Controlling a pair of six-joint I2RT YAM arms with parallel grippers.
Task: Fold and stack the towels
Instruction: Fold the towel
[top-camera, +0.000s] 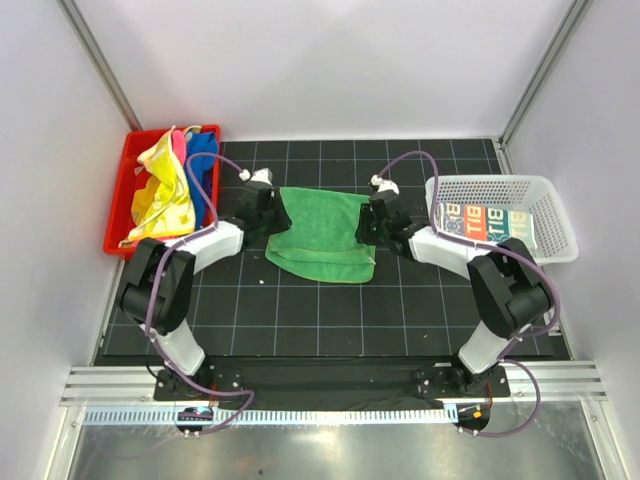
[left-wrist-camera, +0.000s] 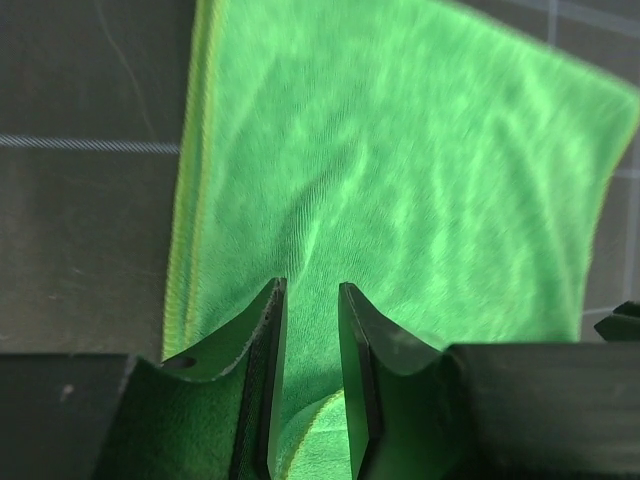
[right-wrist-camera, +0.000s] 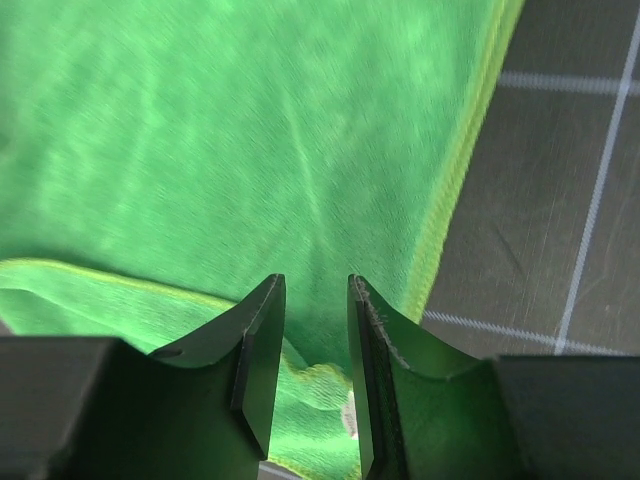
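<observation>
Green towel (top-camera: 322, 237) spread mid-frame on the black grid mat (top-camera: 420, 310), left gripper (left-wrist-camera: 307, 290) at its left edge, right gripper (right-wrist-camera: 315, 285) at its right edge, both jaws narrowly apart and empty, above the cloth

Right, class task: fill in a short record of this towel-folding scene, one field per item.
green towel: partly folded, centre of the mat
left tool: at its left edge, jaws empty, above the cloth
right tool: at its right edge, jaws also empty, above the cloth
red bin: heap of crumpled towels
white basket: printed towel inside
</observation>
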